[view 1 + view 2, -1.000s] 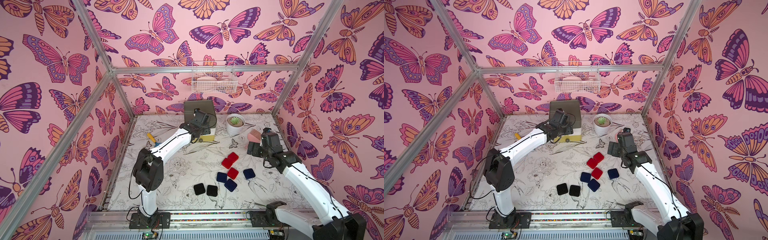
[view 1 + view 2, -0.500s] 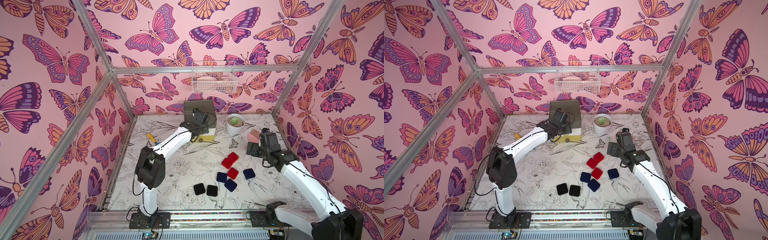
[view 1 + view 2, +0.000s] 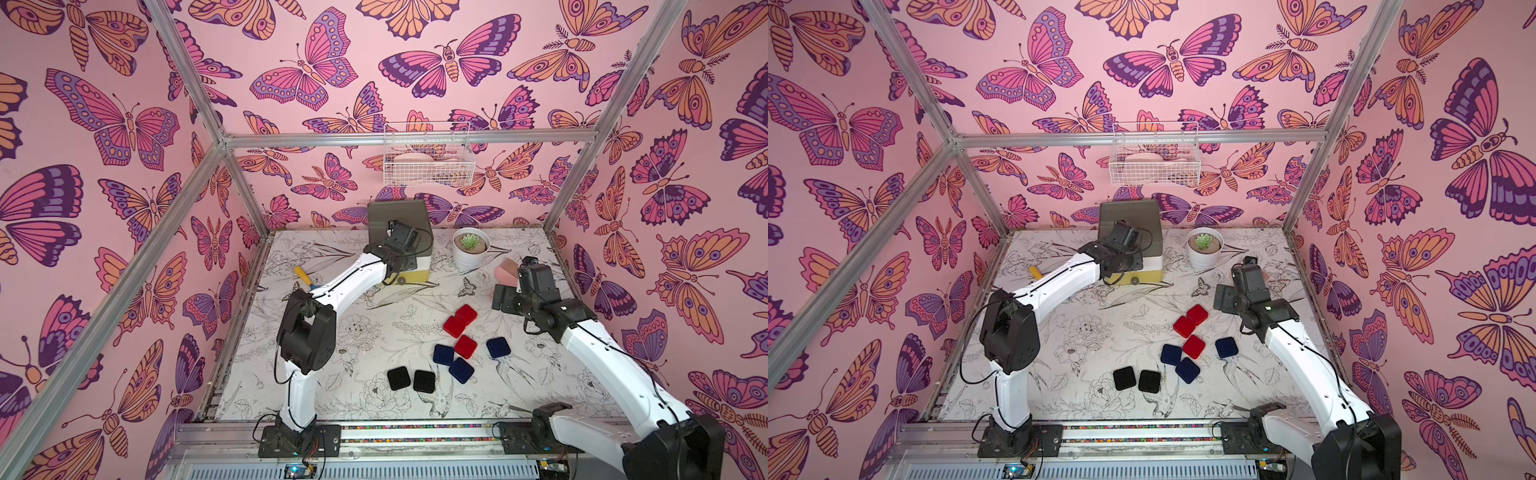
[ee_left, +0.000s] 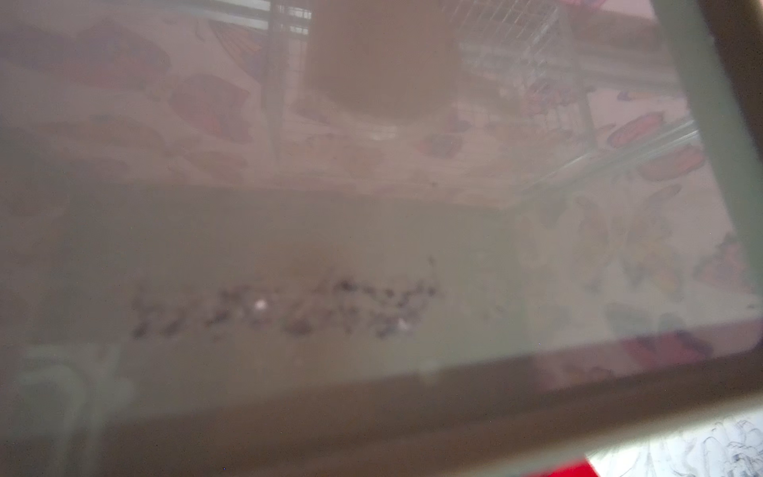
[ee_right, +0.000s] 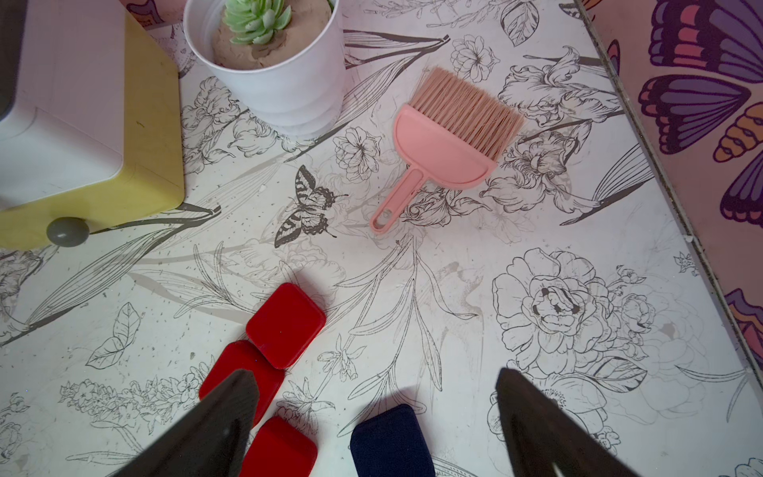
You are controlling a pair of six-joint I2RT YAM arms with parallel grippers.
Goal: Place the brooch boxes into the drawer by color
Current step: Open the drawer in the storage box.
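Observation:
The drawer (image 3: 399,216) stands at the back of the table as a grey, white and yellow chest with all tiers pushed in. My left gripper (image 3: 405,257) is pressed to its front, its jaws hidden behind the wrist. The left wrist view shows mostly a blurred grey surface (image 4: 289,247). The brooch boxes lie loose on the table: red ones (image 3: 465,314) (image 3: 454,327) (image 3: 465,346), navy ones (image 3: 444,354) (image 3: 461,370) (image 3: 498,347) and two black ones (image 3: 399,378) (image 3: 424,381). My right gripper (image 5: 377,388) hangs open and empty high above the table, beside the red boxes (image 5: 285,324).
A white pot with a succulent (image 3: 471,249) stands right of the chest. A pink hand brush (image 5: 446,144) lies near the right wall. A yellow-handled tool (image 3: 303,277) lies at the left. A white wire basket (image 3: 428,156) hangs on the back wall.
My left arm has stretched a little farther toward the chest's front. My right gripper has hardly moved. The boxes have not moved.

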